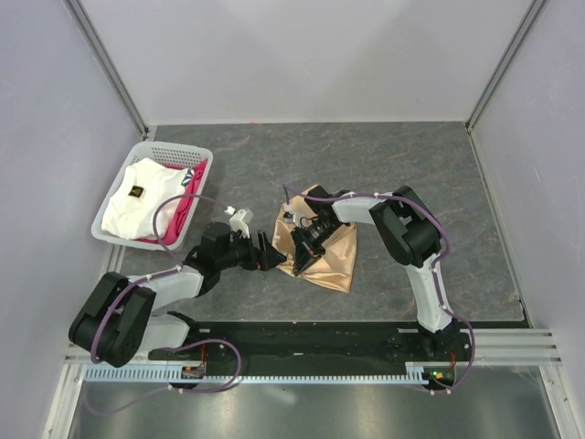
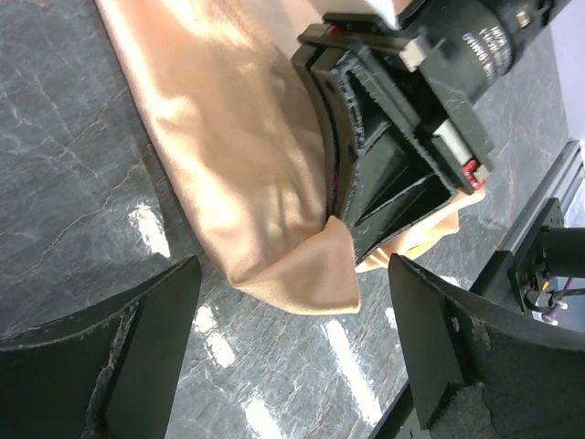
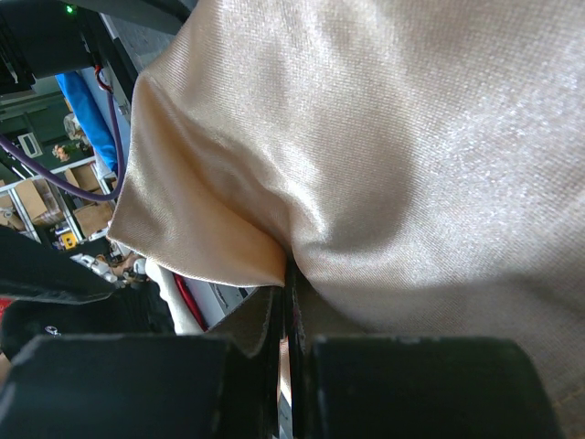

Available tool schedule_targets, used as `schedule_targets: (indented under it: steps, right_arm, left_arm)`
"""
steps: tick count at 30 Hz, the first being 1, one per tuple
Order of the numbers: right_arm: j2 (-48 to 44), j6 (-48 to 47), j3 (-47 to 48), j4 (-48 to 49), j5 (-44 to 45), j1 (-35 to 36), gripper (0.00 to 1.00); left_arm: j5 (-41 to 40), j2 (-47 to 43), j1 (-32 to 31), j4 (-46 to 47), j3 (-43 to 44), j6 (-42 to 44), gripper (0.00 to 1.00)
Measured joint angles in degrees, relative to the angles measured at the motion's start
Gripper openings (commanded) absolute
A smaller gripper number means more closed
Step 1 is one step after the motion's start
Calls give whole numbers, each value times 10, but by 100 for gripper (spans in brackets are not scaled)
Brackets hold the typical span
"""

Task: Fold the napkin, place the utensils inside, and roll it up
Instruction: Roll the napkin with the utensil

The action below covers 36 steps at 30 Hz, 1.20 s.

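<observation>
Jaws of the right gripper (image 3: 285, 366) were pinched on a fold of the napkin (image 1: 335, 260), bunched mid-table. Left gripper (image 2: 292, 315) stood wide, empty, at the cloth's left corner. No utensils visible. Judgement: draw the fold across low, edges matched, left pinning.

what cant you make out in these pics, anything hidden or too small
No utensils show in any view; whether any lie under the napkin cannot be told.
Top view: the right claw and its wrist cover the napkin's left part.
Right wrist view: the napkin fills much of the frame and hides what lies below it.
Top view: the dark mark on the white cloth in the basket is too small to read.
</observation>
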Motion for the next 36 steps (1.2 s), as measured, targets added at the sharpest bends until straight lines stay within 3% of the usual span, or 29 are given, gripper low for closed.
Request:
schedule_targets:
  steps: [8, 15, 23, 25, 29, 36]
  right_arm:
    - [0, 0, 0, 0, 0, 0, 1]
    - [0, 0, 0, 0, 0, 0, 1]
    - [4, 0, 4, -4, -3, -2, 1]
    - [7, 0, 6, -6, -7, -2, 0]
    - [9, 0, 6, -7, -11, -4, 0]
    - [9, 0, 6, -8, -11, -4, 0]
  left_arm:
    - [-1, 33, -1, -14, 13, 1, 88]
    - [-2, 51, -5, -17, 23, 3, 77]
    - [2, 60, -10, -16, 28, 8, 77]
    - [2, 61, -12, -16, 28, 8, 73]
    - [5, 69, -13, -16, 30, 10, 56]
    - [3, 84, -13, -26, 42, 12, 40]
